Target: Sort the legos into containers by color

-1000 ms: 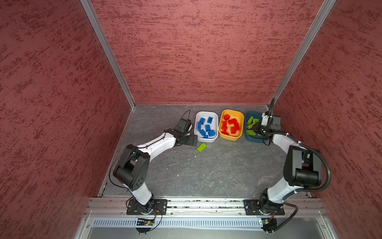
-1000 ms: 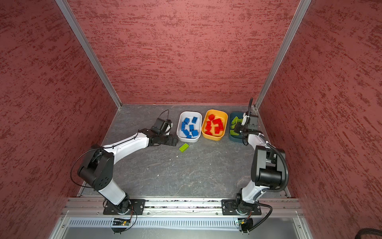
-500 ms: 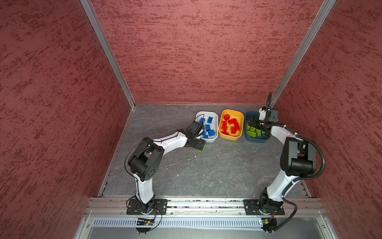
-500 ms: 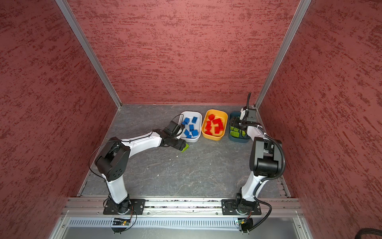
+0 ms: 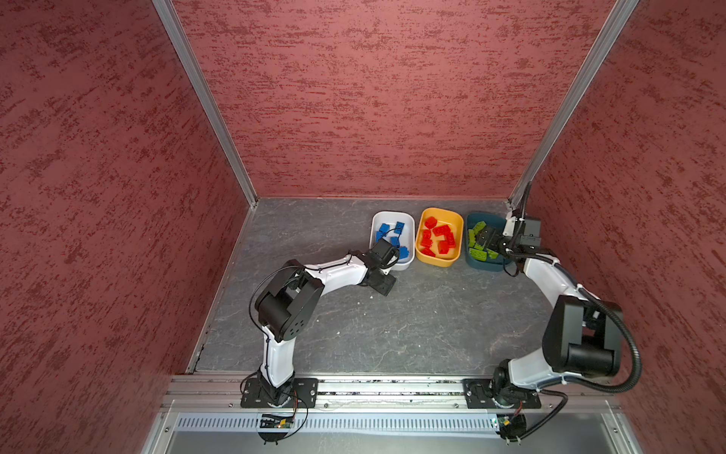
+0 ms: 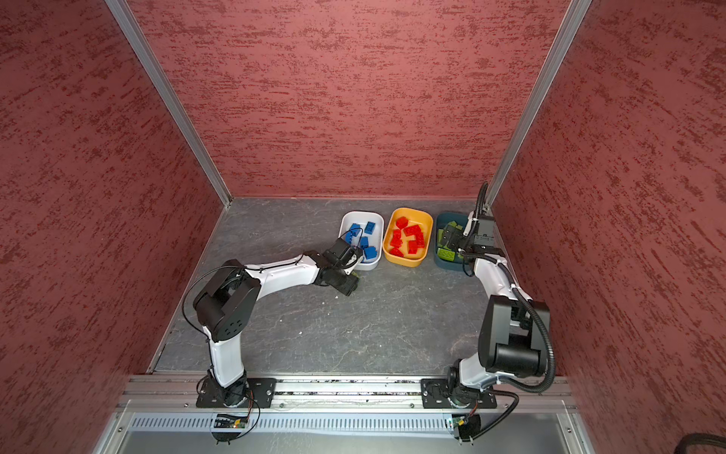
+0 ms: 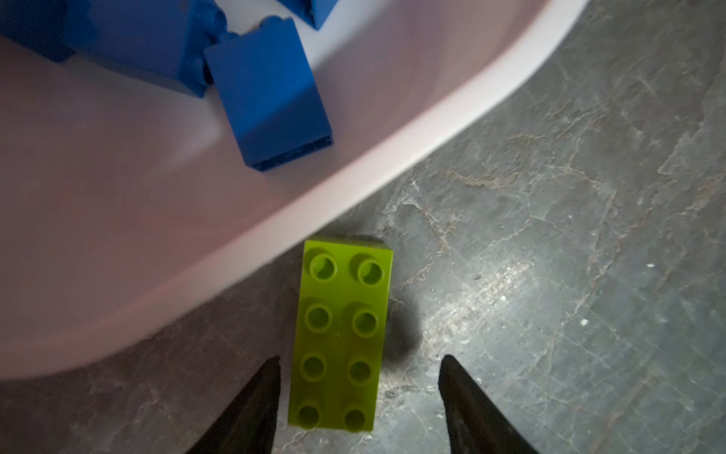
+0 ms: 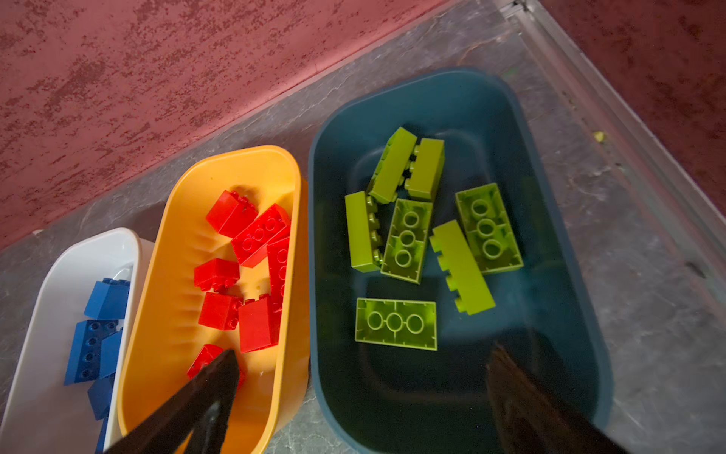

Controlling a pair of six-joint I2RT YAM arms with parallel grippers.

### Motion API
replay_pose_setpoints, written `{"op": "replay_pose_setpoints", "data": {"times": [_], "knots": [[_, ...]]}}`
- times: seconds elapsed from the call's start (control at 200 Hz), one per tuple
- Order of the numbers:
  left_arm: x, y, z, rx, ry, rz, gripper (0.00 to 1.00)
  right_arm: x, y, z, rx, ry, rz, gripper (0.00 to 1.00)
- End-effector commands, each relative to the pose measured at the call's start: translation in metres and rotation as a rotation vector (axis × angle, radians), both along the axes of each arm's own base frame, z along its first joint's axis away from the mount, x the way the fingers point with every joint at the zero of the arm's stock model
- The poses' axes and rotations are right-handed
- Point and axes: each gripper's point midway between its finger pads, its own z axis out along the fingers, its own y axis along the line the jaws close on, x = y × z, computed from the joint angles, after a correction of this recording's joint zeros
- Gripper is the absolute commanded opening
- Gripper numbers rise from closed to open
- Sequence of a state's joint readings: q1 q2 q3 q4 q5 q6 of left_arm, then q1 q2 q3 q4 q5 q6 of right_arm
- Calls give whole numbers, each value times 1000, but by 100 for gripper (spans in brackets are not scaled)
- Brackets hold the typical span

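Top views both show the grey surface point(image 5: 393, 334), two arms reaching over it and three tubs in a row at the back: white tub point(image 5: 393, 217), yellow tub point(image 5: 438, 262), teal tub point(image 5: 485, 267). The left arm point(image 5: 338, 273) reaches to the near corner of the white tub. The right arm point(image 5: 546, 275) hangs over the teal tub, the right jaws wide apart and empty.

In the left wrist view we see the left jaws apart, straddling the near end of one lime green brick point(image 7: 341, 334). It lies studs-up on the surface just beside the white tub's wall. One jaw is close to its side, the other stands off. Not yet clamped.

Risks, as we judge them:
- The off-centre straddle may twist the brick against the tub wall on closing.
- An end grip may let it pivot and drop into the wrong tub on the way to teal.
- The right arm occupies the delivery spot, so the arms could meet.

We count:
- arms 2
- tubs 3
- green bricks point(image 8: 406, 239): 7 in teal, plus the loose one
- red bricks point(image 8: 257, 236): 7 in yellow
- blue bricks point(image 7: 271, 98): at least 4, with the white tub partly hidden
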State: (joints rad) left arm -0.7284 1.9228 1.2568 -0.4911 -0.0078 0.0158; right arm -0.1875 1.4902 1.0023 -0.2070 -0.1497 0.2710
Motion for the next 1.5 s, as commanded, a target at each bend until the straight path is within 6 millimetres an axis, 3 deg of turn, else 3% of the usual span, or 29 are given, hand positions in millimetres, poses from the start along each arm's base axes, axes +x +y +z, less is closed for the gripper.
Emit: {"op": "replay_pose_setpoints", "data": {"times": [0.0,0.23,0.376,0.516,0.681,0.822,0.947,1.037,1.152,1.247,1.493], "knots": [[-5,1,-13,64,-12,-30,60,-4,-17,15,-37,-42,-104,99],[-13,-4,-14,59,-20,-47,39,-16,-16,42,-5,-126,-141,99],[-14,-19,4,-34,-23,-62,24,-13,14,54,62,-136,17,99],[-11,-31,23,-99,-35,-68,15,-19,31,54,125,-120,81,99],[-3,-56,62,-237,-82,-95,11,-32,76,44,260,-72,221,99],[7,-84,102,-376,-151,-154,7,-48,130,34,344,-17,382,99],[11,-110,139,-506,-211,-264,6,-68,184,40,414,0,586,95],[10,-125,161,-587,-273,-334,5,-79,207,43,418,15,663,92],[11,-134,176,-614,-329,-388,5,-81,215,44,467,24,666,85],[11,-140,180,-617,-350,-415,5,-78,220,47,535,8,658,67],[5,-149,184,-631,-370,-454,7,-68,222,48,565,-9,639,37]]}}
